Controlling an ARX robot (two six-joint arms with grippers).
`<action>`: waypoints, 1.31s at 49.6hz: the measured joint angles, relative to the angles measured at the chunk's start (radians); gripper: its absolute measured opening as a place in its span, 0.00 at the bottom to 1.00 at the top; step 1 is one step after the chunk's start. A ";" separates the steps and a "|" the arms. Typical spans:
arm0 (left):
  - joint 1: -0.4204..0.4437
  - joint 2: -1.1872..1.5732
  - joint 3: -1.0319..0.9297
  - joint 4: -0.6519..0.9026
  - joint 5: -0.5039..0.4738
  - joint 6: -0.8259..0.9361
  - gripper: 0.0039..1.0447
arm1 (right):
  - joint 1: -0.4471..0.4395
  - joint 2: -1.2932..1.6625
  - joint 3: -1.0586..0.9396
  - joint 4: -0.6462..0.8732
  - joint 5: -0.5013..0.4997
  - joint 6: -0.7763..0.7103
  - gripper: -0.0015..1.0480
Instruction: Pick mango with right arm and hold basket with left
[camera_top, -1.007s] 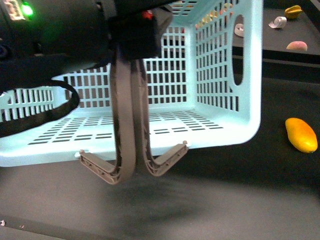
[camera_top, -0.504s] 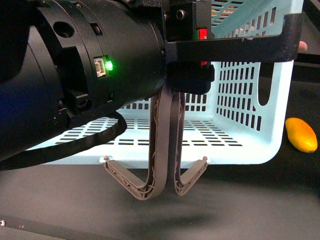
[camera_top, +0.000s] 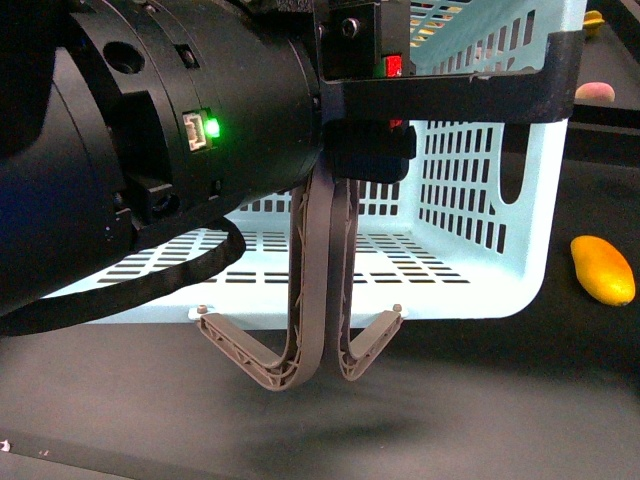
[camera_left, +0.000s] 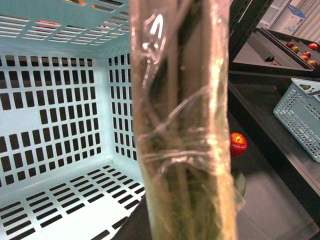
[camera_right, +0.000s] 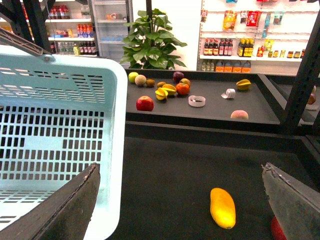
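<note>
The yellow-orange mango (camera_top: 602, 269) lies on the dark table, to the right of the turquoise basket (camera_top: 480, 270). My left gripper (camera_top: 365, 150) is shut on the basket's two grey-brown handles (camera_top: 315, 300) and holds the basket off the table. In the left wrist view the film-wrapped handles (camera_left: 182, 130) fill the middle, with the basket's slotted wall (camera_left: 55, 125) behind. My right gripper (camera_right: 180, 210) is open and empty. The mango (camera_right: 222, 207) lies on the table ahead, between its two fingers (camera_right: 65, 210). The basket's corner (camera_right: 117, 150) is beside one finger.
A raised back shelf (camera_right: 210, 107) holds a red apple (camera_right: 145, 103), star fruits (camera_right: 165, 91), a peach (camera_right: 239, 114) and a tape roll (camera_right: 197, 101). Another red apple (camera_left: 238, 143) lies on the table. A grey-blue basket (camera_left: 302, 115) stands to one side.
The left arm has swung in and now fills the left of the front view. The basket has shifted with it. The mango has not moved.
</note>
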 joint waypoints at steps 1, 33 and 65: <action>0.000 0.000 0.000 0.000 0.000 0.000 0.08 | 0.000 0.000 0.000 0.000 0.000 0.000 0.92; 0.000 0.000 0.000 0.000 0.001 0.001 0.08 | 0.000 0.000 0.000 0.000 0.000 0.000 0.92; 0.000 0.000 0.000 0.000 0.002 0.003 0.08 | -0.340 1.170 0.141 0.784 -0.024 -0.133 0.92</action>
